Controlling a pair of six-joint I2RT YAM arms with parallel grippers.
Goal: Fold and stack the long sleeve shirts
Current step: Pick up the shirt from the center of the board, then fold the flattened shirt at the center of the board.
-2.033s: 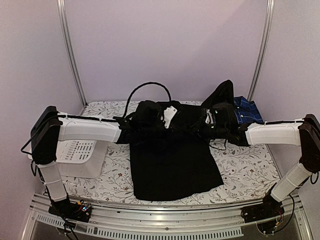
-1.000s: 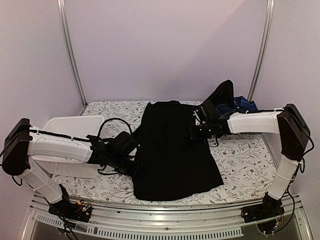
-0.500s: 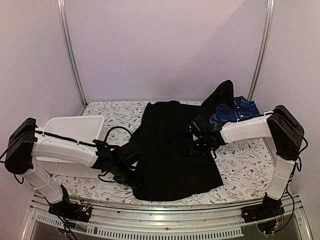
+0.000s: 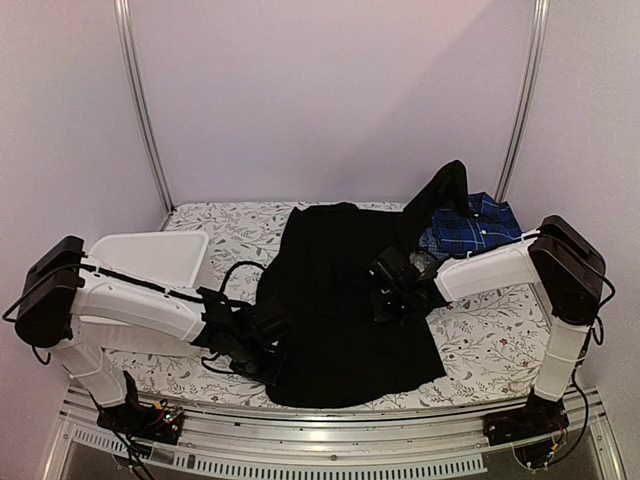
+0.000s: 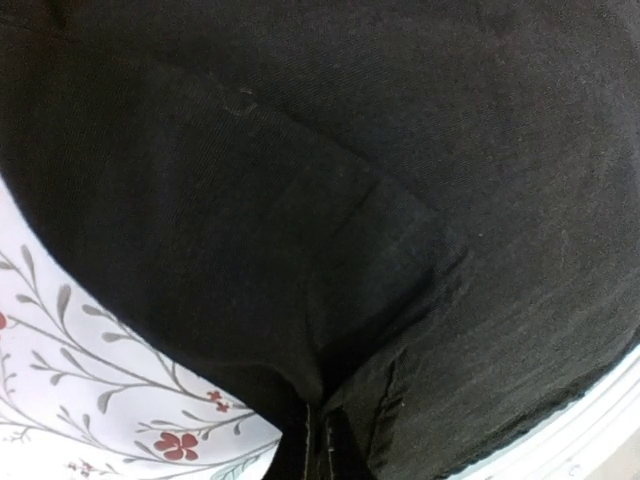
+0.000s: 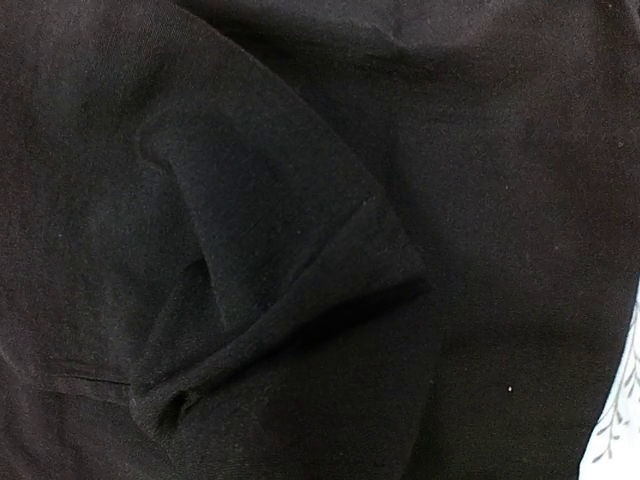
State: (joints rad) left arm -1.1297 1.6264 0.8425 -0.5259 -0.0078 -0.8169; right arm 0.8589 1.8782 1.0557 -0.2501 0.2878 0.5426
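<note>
The black shirt (image 4: 345, 300) lies spread on the flowered surface (image 4: 485, 335), its hem toward the near edge. The plaid shirt (image 4: 470, 225) is folded at the far right, just beside it. The left hand (image 4: 268, 352) is clenched at the black shirt's near left edge, where cloth gathers into a pinch. The right hand (image 4: 380, 298) is clenched on a raised fold at the shirt's right side. A white basket (image 4: 150, 255) sits far left.

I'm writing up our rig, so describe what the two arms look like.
The left arm and right arm have white boxy links with black joint housings. Thin black cables loop alongside. No markings are readable.
</note>
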